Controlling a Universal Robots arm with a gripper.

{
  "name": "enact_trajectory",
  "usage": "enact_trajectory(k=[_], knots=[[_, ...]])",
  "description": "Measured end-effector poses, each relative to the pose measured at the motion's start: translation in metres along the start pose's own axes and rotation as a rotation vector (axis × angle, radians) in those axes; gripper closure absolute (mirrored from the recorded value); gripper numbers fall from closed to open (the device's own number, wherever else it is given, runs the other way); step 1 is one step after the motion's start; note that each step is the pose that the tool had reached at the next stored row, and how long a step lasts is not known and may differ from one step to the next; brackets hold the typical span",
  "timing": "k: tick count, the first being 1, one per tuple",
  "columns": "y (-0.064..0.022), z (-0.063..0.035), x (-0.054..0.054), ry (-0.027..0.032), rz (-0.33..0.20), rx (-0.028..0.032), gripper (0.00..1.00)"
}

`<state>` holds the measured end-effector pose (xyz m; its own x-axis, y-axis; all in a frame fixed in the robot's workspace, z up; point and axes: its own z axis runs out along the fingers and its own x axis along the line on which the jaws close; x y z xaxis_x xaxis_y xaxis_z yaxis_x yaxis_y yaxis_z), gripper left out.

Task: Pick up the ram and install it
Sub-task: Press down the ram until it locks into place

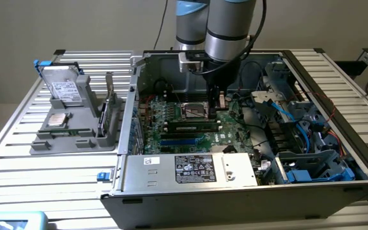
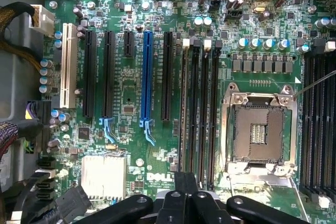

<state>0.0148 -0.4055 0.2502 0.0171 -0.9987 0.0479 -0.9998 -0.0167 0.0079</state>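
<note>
Claw, wrist view: black gripper (image 2: 187, 181) pressed together, over green motherboard (image 2: 123, 77), at end of long black memory slots (image 2: 201, 119).
Socket: silver-framed CPU socket (image 2: 258, 129) just beside slots.
Claw, exterior view: gripper (image 1: 220, 106) down inside open grey PC case (image 1: 235, 201), nr socket.
Ram: thin green ram stick (image 1: 192, 127) w/ pale label, prob seated in slot beside socket.

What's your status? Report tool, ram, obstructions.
Tool shut, nothing seen in it, above the memory slots. Ram looks seated in a slot beside the processor socket. Cables nearby, clear of that slot.
</note>
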Motion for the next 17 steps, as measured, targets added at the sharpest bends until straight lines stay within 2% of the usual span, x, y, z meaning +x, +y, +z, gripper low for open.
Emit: enact_trajectory(k=[2, 3, 10, 17], knots=[[0.0002, 0.0009, -0.001, 0.0161, 0.0, -0.0001, 0.89], [0.0003, 0.0016, -0.002, 0.0217, 0.0, 0.0002, 0.89], [0.0048, 0.0075, -0.004, 0.0227, 0.016, 0.0066, 0.89], [0.005, 0.0142, -0.007, 0.0227, 0.037, 0.0127, 0.89]])
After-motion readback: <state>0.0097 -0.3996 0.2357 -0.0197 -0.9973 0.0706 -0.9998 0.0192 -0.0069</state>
